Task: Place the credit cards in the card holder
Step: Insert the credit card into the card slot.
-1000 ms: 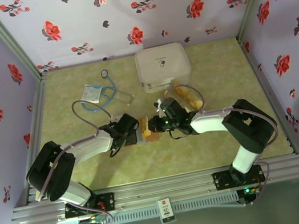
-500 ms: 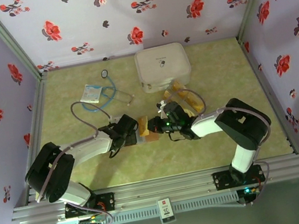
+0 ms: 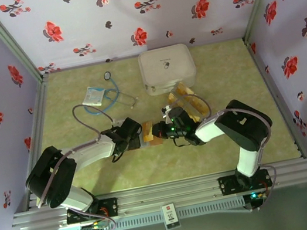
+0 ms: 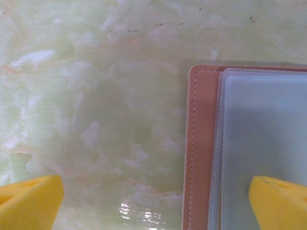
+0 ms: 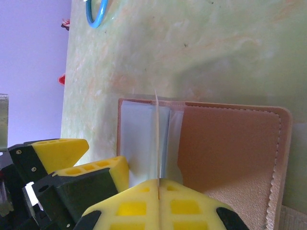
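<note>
Right wrist view: pinched one of the credit cards (image 5: 157, 125) edge-on in the closed right gripper (image 5: 158, 184) at the grey pocket (image 5: 138, 134) of the card holder (image 5: 230, 148), open on the desk (image 4: 96, 96), left gripper (image 4: 153, 201) wide, empty, straddling its edge; mid-insertion, seemingly, calling next for a straight slide in.

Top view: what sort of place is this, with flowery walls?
Probably a robot test booth, not a home: flowered wall panels, an aluminium frame, a left arm and right arm bolted at the near edge of a green tabletop.

Reddish-brown card holder (image 5: 230, 143) (grey inside), green-marbled table (image 4: 96, 120).
</note>
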`<state>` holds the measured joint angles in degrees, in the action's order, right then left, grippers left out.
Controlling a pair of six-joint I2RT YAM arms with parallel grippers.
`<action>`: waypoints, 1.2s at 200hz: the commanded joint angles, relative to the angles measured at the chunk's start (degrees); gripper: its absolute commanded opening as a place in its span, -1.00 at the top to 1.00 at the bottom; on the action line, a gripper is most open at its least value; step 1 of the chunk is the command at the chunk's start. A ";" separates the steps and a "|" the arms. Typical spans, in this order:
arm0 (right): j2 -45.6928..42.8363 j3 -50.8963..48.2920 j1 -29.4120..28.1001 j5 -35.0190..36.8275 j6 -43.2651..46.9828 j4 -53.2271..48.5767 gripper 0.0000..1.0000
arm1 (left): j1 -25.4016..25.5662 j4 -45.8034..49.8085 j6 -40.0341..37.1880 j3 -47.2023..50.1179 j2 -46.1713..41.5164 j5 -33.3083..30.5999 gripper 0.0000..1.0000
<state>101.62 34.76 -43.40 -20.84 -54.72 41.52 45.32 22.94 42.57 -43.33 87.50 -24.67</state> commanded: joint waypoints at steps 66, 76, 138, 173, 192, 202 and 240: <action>2.13 -0.59 -0.61 -1.18 -2.32 4.45 1.00 | -0.58 3.48 0.70 2.12 0.10 -1.18 -0.99; 2.36 -0.53 -0.67 -1.13 -2.46 4.65 1.00 | -0.52 3.43 0.68 2.26 0.07 -1.19 -0.99; 3.24 -1.19 -0.88 -1.34 -3.07 6.23 1.00 | -0.54 3.35 0.75 2.43 -0.09 -1.17 -0.99; 3.62 -1.69 -1.25 -1.57 -3.53 7.24 1.00 | -0.58 3.34 0.80 2.46 -0.04 -1.20 -0.99; 4.00 -1.80 -1.39 -1.65 -3.72 7.74 1.00 | -0.63 3.34 0.78 2.45 -0.06 -1.19 -0.99; 4.24 -1.94 -1.47 -1.61 -3.86 7.92 1.00 | -0.58 3.36 0.77 2.42 -0.08 -1.18 -0.99; 4.81 -2.72 -1.64 -1.66 -4.51 9.44 1.00 | -0.54 3.43 0.77 2.53 -0.07 -1.19 -0.99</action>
<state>105.38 33.45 -44.60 -21.96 -58.17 49.12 45.32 22.50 42.98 -42.96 87.33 -24.64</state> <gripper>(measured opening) 0.040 0.997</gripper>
